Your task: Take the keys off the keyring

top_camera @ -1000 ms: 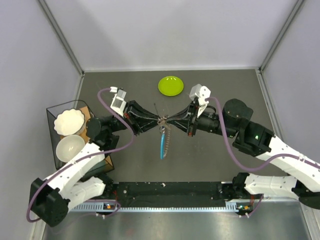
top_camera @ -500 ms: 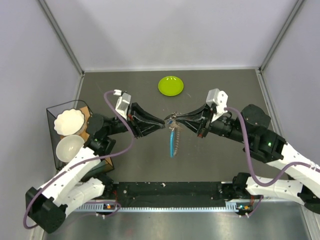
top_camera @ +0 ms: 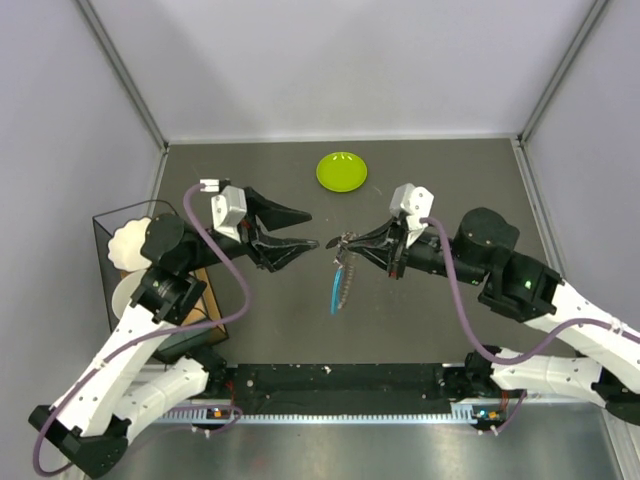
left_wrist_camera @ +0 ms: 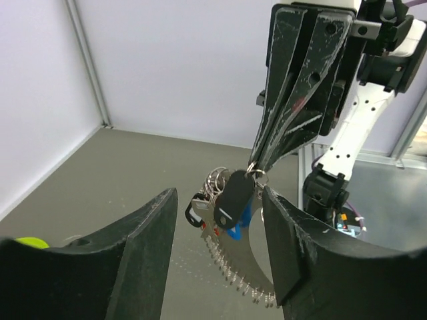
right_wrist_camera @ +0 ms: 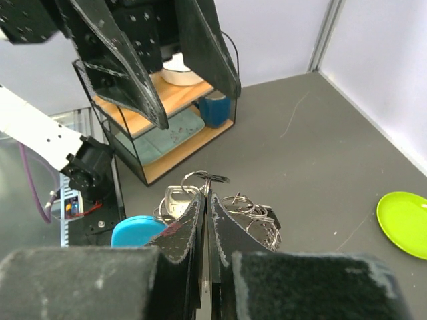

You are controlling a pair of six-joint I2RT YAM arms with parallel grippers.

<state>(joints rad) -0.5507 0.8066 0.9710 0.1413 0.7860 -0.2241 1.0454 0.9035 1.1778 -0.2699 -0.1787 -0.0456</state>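
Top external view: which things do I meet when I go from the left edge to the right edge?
wire rack → left gripper → keyring → right gripper

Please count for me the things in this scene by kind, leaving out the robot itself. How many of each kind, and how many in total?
Green plate: 1
White bowls: 2
Blue cup: 1
Wire rack: 1
Keyring with its keys: 1 bunch (the single keys overlap too much to count)
Pale green tray: 1
Total: 7
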